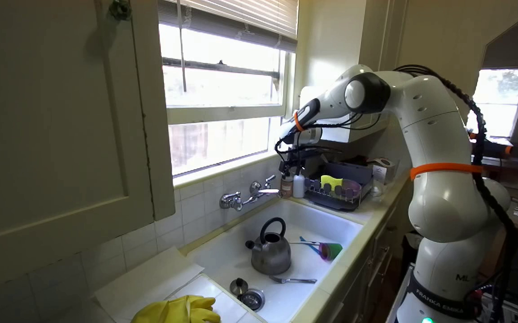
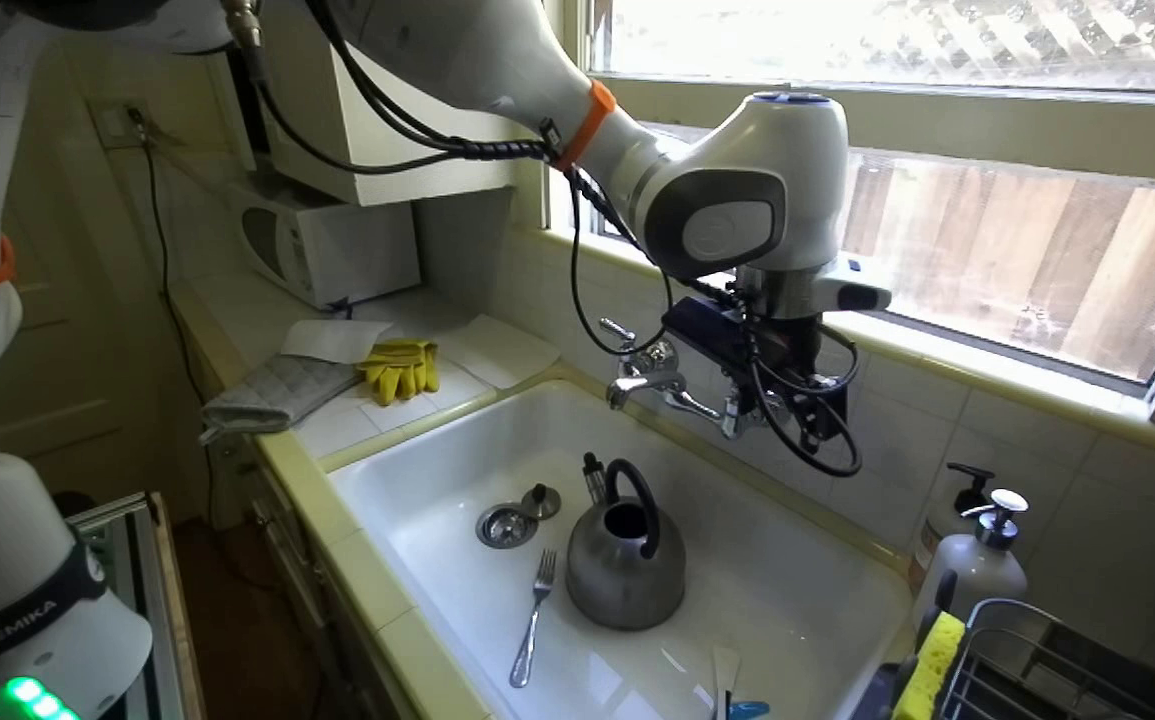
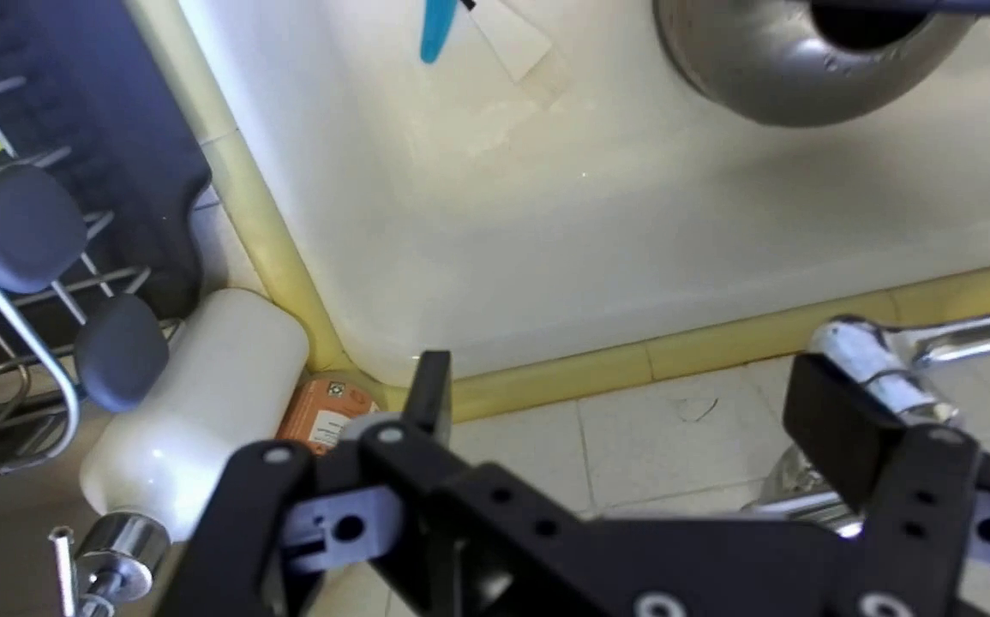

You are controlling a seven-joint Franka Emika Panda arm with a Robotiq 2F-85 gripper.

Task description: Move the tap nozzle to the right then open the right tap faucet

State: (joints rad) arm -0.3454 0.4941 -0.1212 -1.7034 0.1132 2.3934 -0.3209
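Note:
A chrome mixer tap is mounted on the tiled wall below the window. Its tap nozzle (image 1: 267, 192) sticks out over the sink; it also shows in an exterior view (image 2: 642, 384). The right tap faucet (image 1: 269, 179) is the end nearer the soap bottles. My gripper (image 2: 824, 435) hangs fingers-down beside that end and partly hides it. In the wrist view my gripper (image 3: 636, 407) is open, with tile and the sink's yellow rim between its fingers. One finger overlaps the right faucet's chrome (image 3: 876, 364); I cannot tell whether they touch. The nozzle is not clearly visible in the wrist view.
A grey kettle (image 1: 271, 255) and a fork (image 2: 534, 620) lie in the white sink (image 2: 767, 560). A white soap bottle (image 3: 203, 403) and a drying rack (image 1: 335, 188) stand at the sink's right end. The window sill (image 2: 997, 375) is behind the arm.

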